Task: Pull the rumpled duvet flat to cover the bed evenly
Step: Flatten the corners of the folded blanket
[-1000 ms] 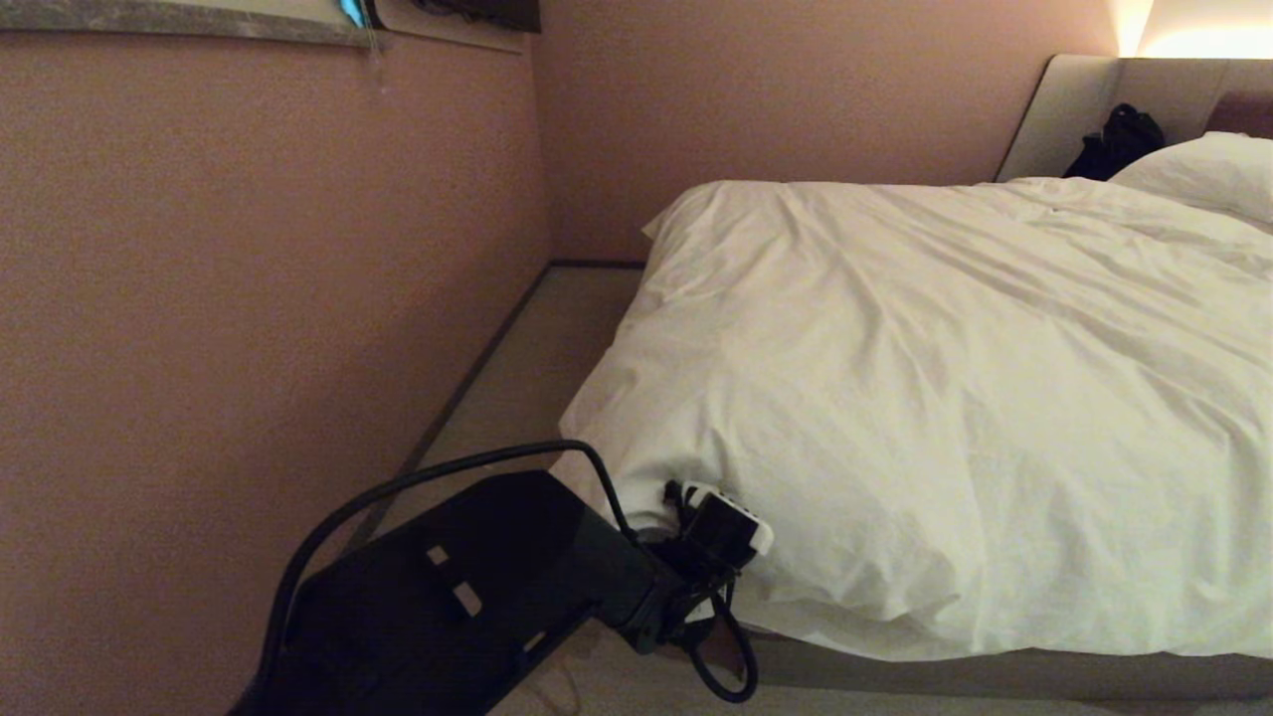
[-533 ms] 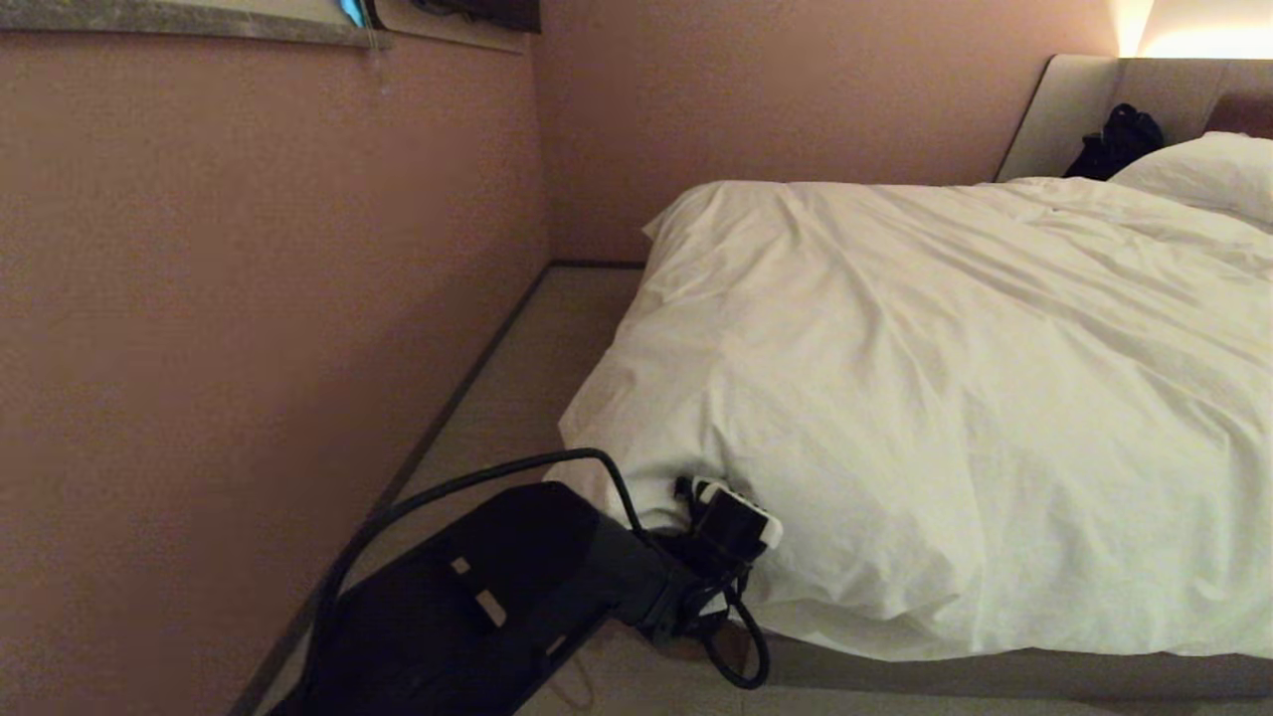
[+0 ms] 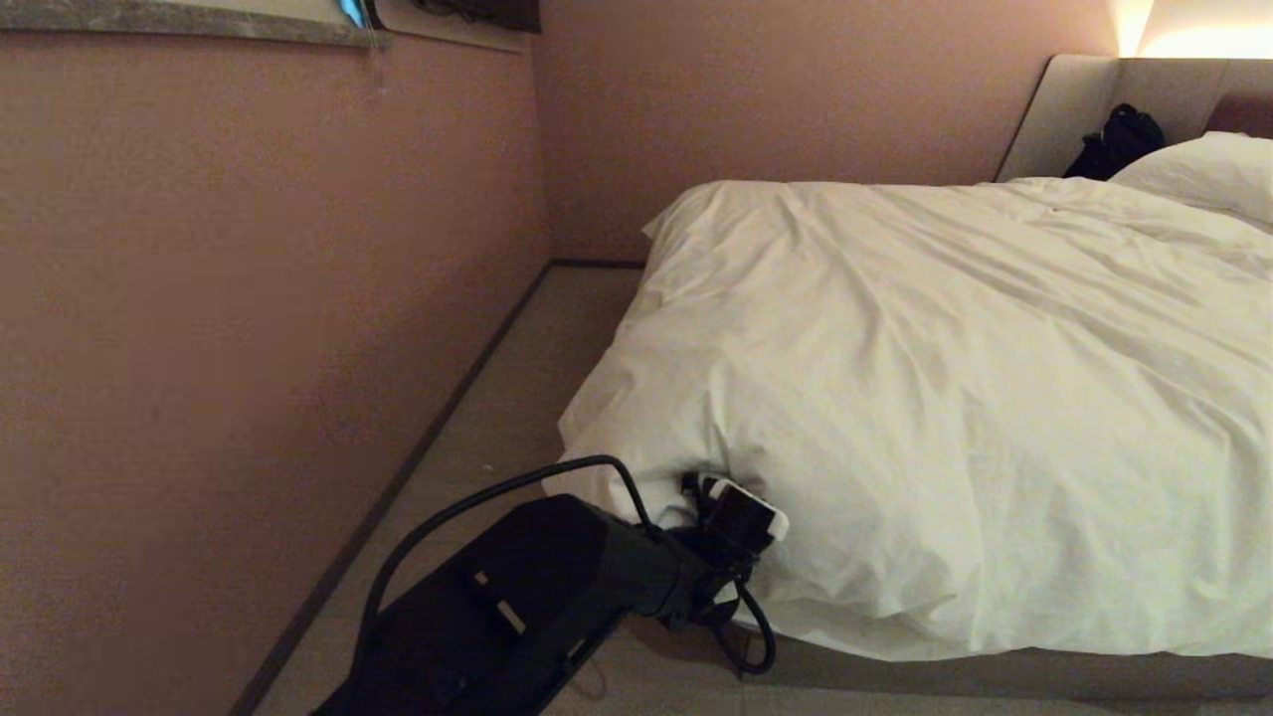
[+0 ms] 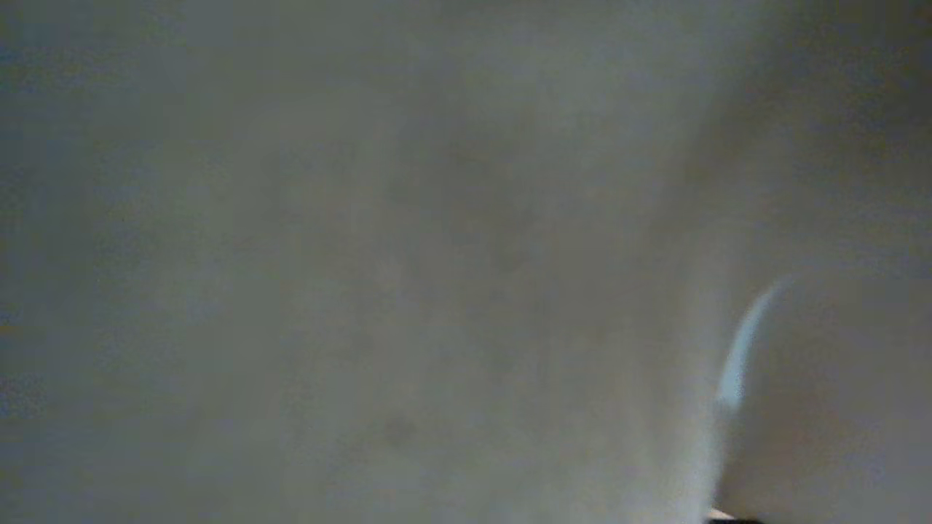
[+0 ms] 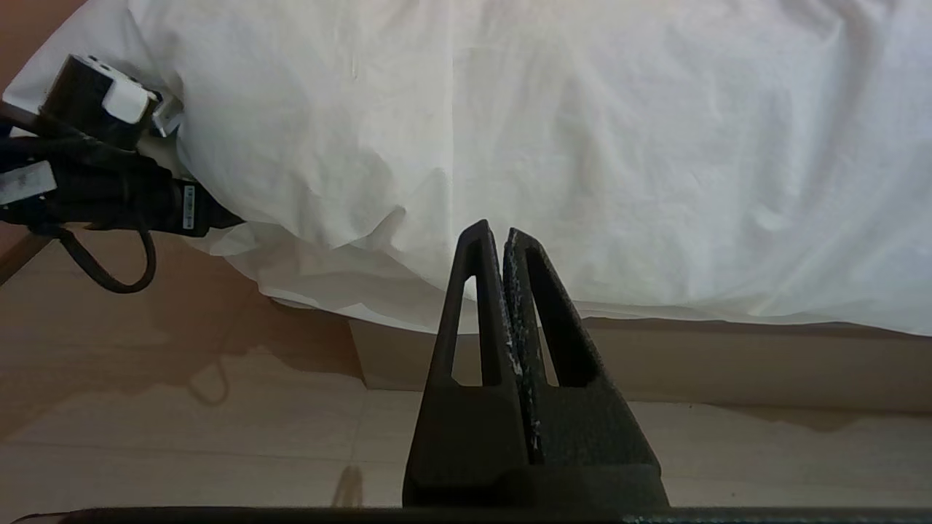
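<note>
The white duvet (image 3: 945,398) lies spread over the bed (image 3: 995,678), creased, with its near left corner bunched and hanging over the base. My left gripper (image 3: 699,494) is pressed into that bunched corner, its tips buried in the cloth. The left wrist view shows only duvet fabric (image 4: 437,291) close up. In the right wrist view my left gripper (image 5: 169,120) sits against the same corner. My right gripper (image 5: 497,233) hangs shut and empty in front of the foot edge of the duvet (image 5: 582,145), above the floor.
A pink wall (image 3: 249,348) runs close along the left, leaving a narrow floor strip (image 3: 517,398) beside the bed. A pillow (image 3: 1208,169) and a black item (image 3: 1119,139) lie by the headboard (image 3: 1069,109). The bed base (image 5: 655,356) shows under the duvet.
My left arm has slid to the right along the foot of the bed, staying pressed into the duvet corner. The duvet has hardly shifted. The right arm has not moved.
</note>
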{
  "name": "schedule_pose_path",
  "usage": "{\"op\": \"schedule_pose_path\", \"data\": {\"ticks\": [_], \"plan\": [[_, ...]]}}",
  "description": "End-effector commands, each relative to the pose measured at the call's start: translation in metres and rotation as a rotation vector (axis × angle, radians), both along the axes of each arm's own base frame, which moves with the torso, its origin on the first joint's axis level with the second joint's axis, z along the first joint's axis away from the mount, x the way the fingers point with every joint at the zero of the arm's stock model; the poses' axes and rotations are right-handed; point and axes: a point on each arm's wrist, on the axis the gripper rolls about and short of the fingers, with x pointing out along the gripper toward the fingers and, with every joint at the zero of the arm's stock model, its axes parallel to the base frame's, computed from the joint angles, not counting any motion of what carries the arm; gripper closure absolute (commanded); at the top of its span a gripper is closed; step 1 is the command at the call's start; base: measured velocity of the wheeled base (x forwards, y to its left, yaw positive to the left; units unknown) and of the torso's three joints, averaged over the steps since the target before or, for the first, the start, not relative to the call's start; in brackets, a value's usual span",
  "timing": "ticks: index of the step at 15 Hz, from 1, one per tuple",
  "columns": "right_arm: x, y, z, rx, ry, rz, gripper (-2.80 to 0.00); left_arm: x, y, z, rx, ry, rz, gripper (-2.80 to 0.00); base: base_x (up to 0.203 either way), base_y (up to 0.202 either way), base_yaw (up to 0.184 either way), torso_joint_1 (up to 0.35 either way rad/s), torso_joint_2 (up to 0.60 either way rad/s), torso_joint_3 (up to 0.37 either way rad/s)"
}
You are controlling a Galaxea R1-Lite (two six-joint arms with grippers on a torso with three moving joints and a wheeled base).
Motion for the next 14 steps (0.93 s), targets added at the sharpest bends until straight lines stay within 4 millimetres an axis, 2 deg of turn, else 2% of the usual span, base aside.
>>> {"op": "schedule_pose_path", "data": {"ticks": [1, 6, 7, 14], "plan": [[0.0, 0.0, 0.0, 0.0, 0.0, 0.0, 0.0, 0.0033, -0.0011, -0.0046, 0.007, 0.004, 0.008, -2.8, 0.0, 0.0, 0.0, 0.0, 0.0, 0.0], [0.0, 0.0, 0.0, 0.0, 0.0, 0.0, 0.0, 0.0056, -0.001, -0.0057, 0.005, -0.003, 0.016, -2.8, 0.0, 0.0, 0.0, 0.0, 0.0, 0.0], [0.0, 0.0, 0.0, 0.0, 0.0, 0.0, 0.0, 0.006, -0.0012, -0.0052, 0.005, -0.01, 0.022, 0.0, 0.0, 0.0, 0.0, 0.0, 0.0, 0.0], [0.0, 0.0, 0.0, 0.0, 0.0, 0.0, 0.0, 0.0088, -0.004, -0.006, -0.025, -0.04, 0.025, 0.0, 0.0, 0.0, 0.0, 0.0, 0.0, 0.0]]}}
